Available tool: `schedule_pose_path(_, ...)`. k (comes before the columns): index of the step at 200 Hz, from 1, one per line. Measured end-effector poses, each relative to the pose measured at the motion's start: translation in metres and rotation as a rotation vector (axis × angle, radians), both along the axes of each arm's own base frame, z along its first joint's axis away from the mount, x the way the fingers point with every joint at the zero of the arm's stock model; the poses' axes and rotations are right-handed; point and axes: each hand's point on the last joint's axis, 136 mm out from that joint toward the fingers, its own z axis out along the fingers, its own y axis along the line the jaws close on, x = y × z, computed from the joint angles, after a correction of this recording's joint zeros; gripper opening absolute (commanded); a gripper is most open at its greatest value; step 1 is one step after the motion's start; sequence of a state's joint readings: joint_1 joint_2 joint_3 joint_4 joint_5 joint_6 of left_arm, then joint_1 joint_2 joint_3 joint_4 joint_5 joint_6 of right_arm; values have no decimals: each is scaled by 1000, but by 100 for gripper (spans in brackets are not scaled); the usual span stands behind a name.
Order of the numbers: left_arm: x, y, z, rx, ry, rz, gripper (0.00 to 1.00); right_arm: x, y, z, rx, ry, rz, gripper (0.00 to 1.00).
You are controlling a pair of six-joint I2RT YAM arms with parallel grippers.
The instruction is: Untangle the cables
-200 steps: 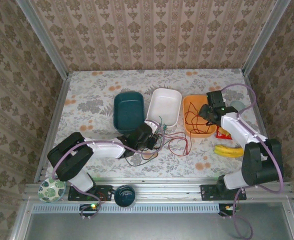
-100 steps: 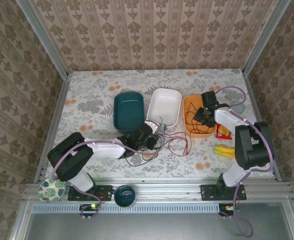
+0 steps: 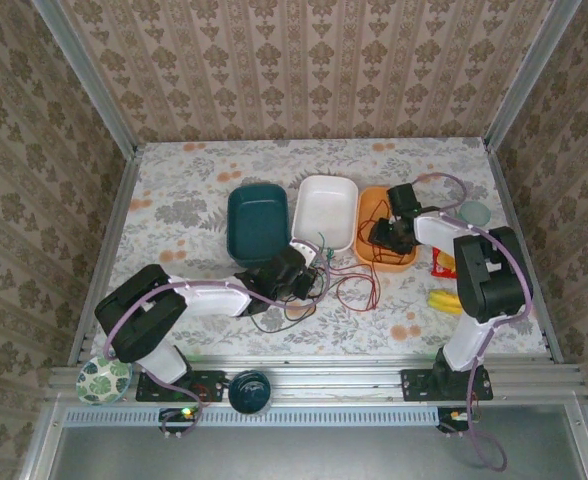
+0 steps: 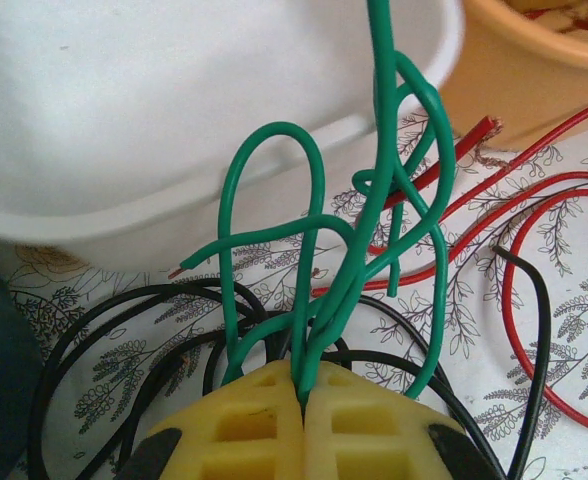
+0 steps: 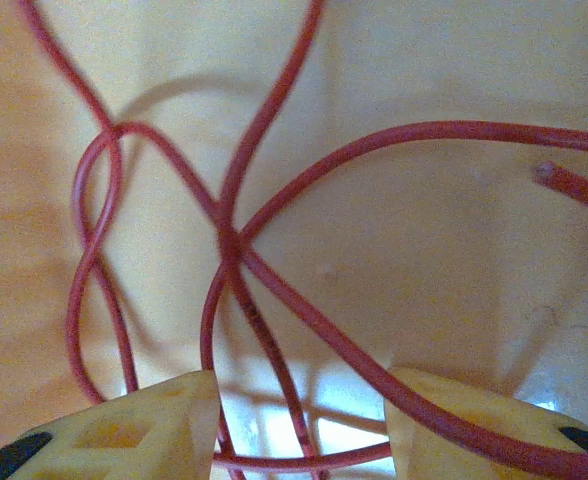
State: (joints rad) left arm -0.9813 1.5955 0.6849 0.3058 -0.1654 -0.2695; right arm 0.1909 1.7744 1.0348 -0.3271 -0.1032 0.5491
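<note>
The left gripper (image 4: 304, 392) pinches the green cable (image 4: 379, 100), fingers pressed together; the right gripper (image 5: 302, 425) hangs spread over the red cable (image 5: 226, 235) inside the orange tub (image 5: 474, 260).

No words, numbers or brand marks can be read anywhere. The red and yellow packet (image 3: 444, 264) at the right of the bench (image 3: 194, 190) is too small to show any print.

Glossy plastic-coated cables (image 4: 379, 100), smooth white tub (image 4: 174, 100) (plastic)
</note>
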Motion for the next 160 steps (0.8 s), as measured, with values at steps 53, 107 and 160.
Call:
schedule_pose_path(53, 1, -2, 0, 9, 6, -1, 0, 2, 10, 15, 11, -43, 58, 48)
schedule_pose_path(107, 1, -3, 1, 10, 6, -2, 0, 14, -12, 94, 2, -235, 3, 48)
schedule_pose_path(160, 0, -4, 1, 11, 5, -8, 0, 25, -79, 95, 55, -219, -232, 34)
